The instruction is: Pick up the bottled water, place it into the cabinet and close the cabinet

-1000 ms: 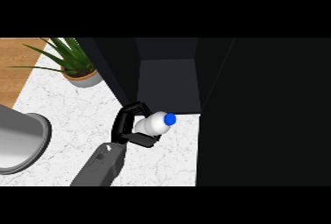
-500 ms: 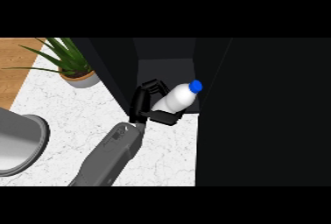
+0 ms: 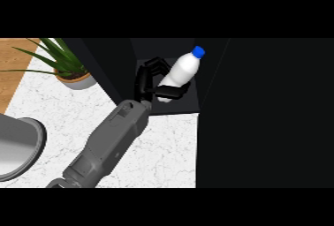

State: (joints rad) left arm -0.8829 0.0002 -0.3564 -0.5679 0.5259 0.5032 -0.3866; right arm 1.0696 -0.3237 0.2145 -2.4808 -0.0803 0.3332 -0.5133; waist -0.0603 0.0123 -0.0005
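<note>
Marbled counter (image 3: pixel 163 145) meets the black cabinet (image 3: pixel 261 110), and within the last second the left robot hand (image 3: pixel 149 81), fingers curled round the bottled water (image 3: pixel 183 70), has carried it toward 12 o'clock into the cabinet's open front, so release looks close. Black on black hides the door, fingers cover part of the bottle, and no right robot hand shows.

At 8 o'clock the edge cuts off a grey bowl (image 3: pixel 16 145); my left hand (image 3: pixel 143 84) hides part of the bottled water (image 3: pixel 184 69).
</note>
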